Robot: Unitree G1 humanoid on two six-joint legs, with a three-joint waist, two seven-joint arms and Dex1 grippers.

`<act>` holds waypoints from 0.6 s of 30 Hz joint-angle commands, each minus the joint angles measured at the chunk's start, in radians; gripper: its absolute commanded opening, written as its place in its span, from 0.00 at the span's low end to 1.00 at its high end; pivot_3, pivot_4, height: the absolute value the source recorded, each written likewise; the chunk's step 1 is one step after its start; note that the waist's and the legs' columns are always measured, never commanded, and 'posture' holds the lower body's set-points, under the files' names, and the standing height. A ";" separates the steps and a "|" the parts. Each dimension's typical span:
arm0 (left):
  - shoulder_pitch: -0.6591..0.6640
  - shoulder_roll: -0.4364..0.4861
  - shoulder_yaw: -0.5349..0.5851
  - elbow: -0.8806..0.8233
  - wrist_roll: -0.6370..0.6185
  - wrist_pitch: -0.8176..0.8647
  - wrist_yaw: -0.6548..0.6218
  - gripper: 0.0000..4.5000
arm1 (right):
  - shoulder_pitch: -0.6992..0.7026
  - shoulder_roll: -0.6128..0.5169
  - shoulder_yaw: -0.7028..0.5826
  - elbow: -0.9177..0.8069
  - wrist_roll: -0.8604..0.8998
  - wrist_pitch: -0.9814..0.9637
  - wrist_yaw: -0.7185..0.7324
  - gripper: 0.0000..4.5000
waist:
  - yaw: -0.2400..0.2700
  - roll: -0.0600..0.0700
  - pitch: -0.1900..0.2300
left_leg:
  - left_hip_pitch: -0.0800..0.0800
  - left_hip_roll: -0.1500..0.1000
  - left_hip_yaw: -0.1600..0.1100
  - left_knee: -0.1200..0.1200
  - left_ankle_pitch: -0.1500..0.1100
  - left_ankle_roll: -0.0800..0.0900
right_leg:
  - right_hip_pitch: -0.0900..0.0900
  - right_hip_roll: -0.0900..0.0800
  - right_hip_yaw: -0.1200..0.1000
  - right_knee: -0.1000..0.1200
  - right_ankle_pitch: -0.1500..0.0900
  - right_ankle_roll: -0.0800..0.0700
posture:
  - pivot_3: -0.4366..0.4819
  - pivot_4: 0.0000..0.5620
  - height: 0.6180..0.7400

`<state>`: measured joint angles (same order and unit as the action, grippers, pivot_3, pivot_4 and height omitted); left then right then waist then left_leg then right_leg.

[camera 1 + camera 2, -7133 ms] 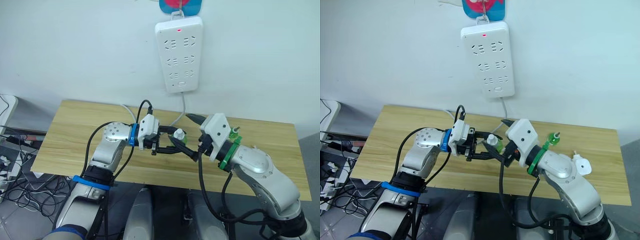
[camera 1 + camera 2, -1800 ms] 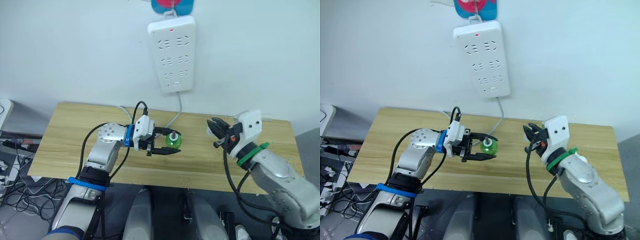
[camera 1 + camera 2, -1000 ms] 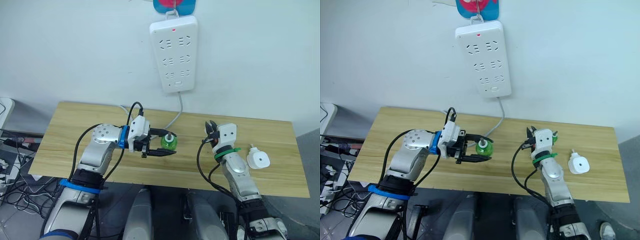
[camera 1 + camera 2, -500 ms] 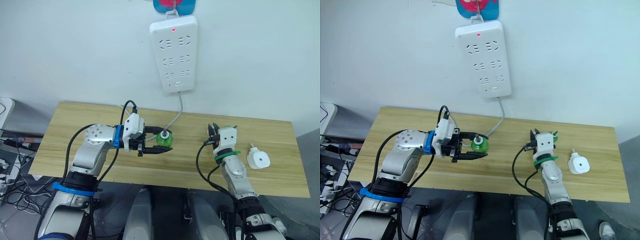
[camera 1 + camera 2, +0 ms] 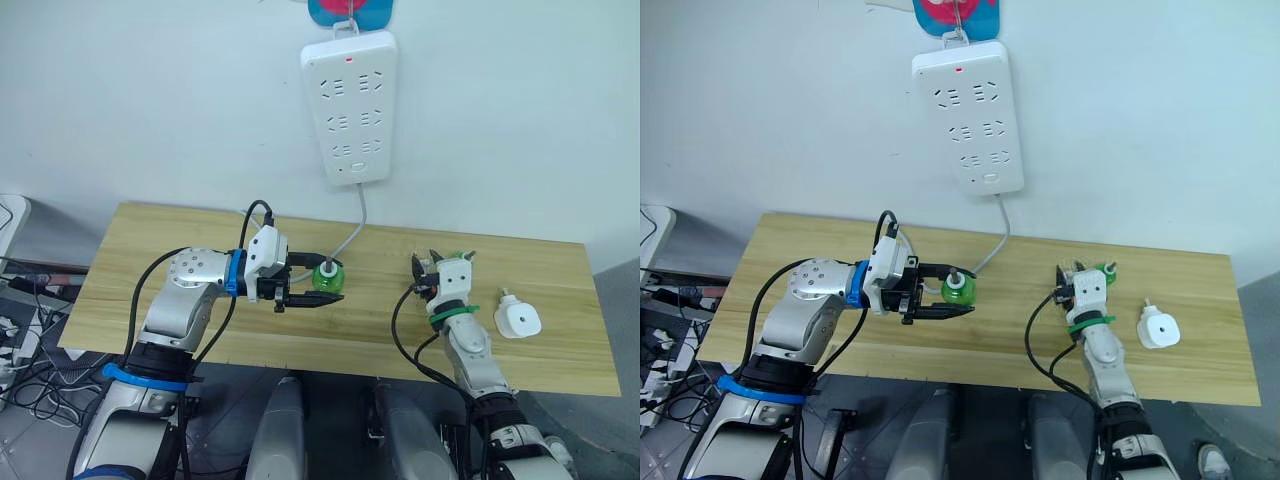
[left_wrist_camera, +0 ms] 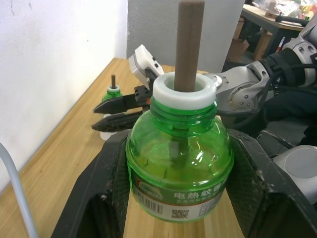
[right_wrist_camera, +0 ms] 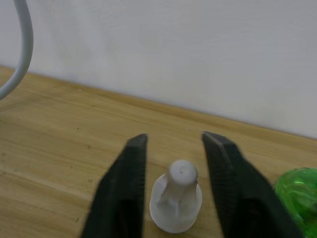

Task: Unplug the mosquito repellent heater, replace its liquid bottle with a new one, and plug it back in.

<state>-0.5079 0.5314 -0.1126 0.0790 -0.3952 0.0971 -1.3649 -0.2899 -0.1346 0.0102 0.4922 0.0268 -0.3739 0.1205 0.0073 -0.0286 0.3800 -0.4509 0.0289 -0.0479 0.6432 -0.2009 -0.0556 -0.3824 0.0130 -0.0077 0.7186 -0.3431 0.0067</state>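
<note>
Pulled apart since seven seconds back: left gripper [image 5: 327,285] now alone with the green bottle [image 5: 326,276], carried a little toward the robot's left, white cap gone and brown wick bare. Right gripper [image 7: 173,178] swung away to the right (well apart from the bottle now), fingers [image 7: 126,183] spread either side of the small white cap [image 7: 177,203] standing on the table [image 5: 150,270] near the wall
</note>
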 commanded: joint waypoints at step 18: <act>-0.056 -0.081 0.005 0.116 0.049 -0.142 0.064 0.51 | 0.519 -0.131 0.105 -1.128 0.175 0.603 0.156 0.99 | 0.008 0.001 0.000 | 0.000 0.000 -0.001 -0.001 0.000 0.000 | 0.000 0.000 0.000 -0.001 0.000 0.000 | 0.54 0.66 1.00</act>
<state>-0.5493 0.4591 -0.1140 0.1948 -0.3505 -0.0127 -1.3172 0.2139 -0.2606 0.0809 -0.4904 0.1527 0.1358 0.2630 0.0148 -0.0274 0.3802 -0.4512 0.0291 -0.0487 0.6427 -0.2009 -0.0556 -0.3822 0.0131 -0.0075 0.7176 -0.3432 0.0069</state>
